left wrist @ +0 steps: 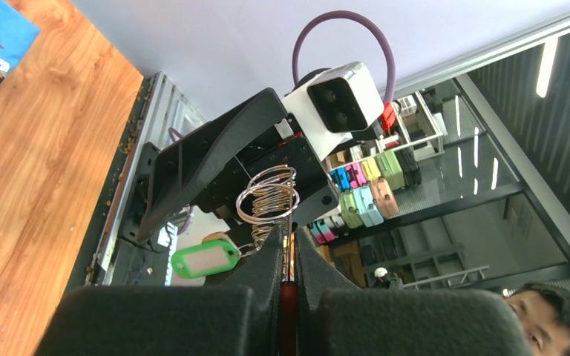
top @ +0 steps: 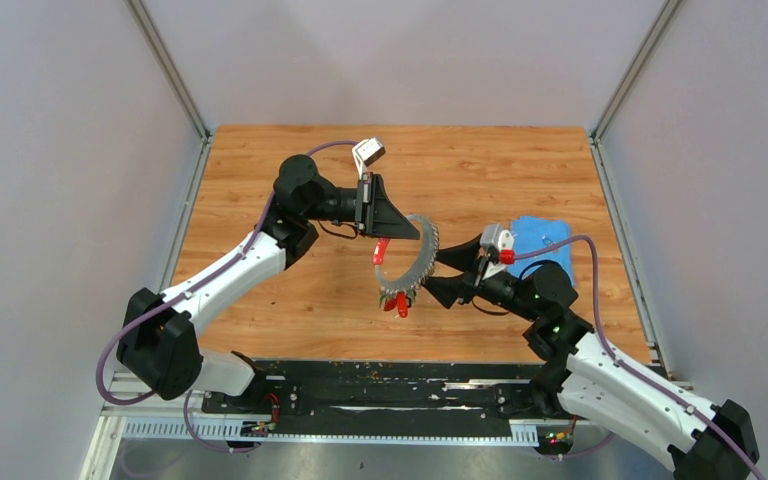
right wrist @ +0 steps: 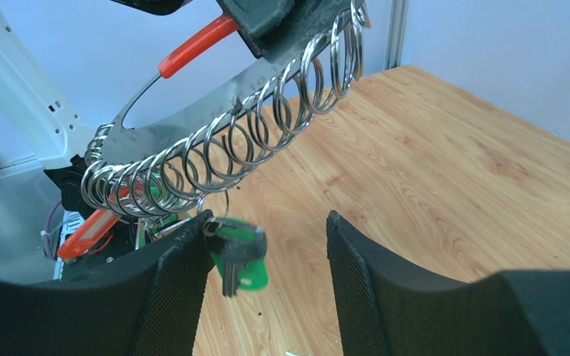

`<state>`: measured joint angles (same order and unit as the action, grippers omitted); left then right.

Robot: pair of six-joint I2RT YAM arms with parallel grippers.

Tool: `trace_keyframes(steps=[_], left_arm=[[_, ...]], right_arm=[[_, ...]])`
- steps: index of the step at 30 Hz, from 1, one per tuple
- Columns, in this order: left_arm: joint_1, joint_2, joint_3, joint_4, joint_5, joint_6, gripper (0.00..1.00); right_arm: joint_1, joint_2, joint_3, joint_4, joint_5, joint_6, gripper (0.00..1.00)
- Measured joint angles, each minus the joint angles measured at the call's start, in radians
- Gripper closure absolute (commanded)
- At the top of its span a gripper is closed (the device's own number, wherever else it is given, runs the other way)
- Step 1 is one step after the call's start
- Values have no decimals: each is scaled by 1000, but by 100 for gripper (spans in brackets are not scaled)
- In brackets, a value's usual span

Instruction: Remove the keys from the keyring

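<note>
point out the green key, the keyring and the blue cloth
green key (right wrist: 251,265), right wrist view, green head
keyring (right wrist: 193,124), right wrist view, curved metal strip
blue cloth (top: 545,245), top view, its middle

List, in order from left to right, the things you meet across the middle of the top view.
Left gripper → right gripper → cloth. The keyring overlaps both grippers, so it is left out.

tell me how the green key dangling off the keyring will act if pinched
The green key dangles from the keyring and looks blurred, so it likely swings or twists away from a touch. Small, with a metal blade, it is probably stiff and light.
</note>
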<state>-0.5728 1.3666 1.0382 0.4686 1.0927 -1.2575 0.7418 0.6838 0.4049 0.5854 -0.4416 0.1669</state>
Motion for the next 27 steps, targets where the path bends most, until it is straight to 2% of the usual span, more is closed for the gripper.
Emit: trace_keyframes(steps=[5,9,19,27], left_arm=[[0,0,0,0,0,0,100],[0,0,0,0,0,0,100],[0,0,0,0,-3,2,100],[22,0,0,0,-13,27,100]], right_arm=[[9,11,9,11,1,0,42],[11,17,10,22,2,1,48],[11,2,24,-27,12,0,99],[11,-40,72,-174,18,-6,99]])
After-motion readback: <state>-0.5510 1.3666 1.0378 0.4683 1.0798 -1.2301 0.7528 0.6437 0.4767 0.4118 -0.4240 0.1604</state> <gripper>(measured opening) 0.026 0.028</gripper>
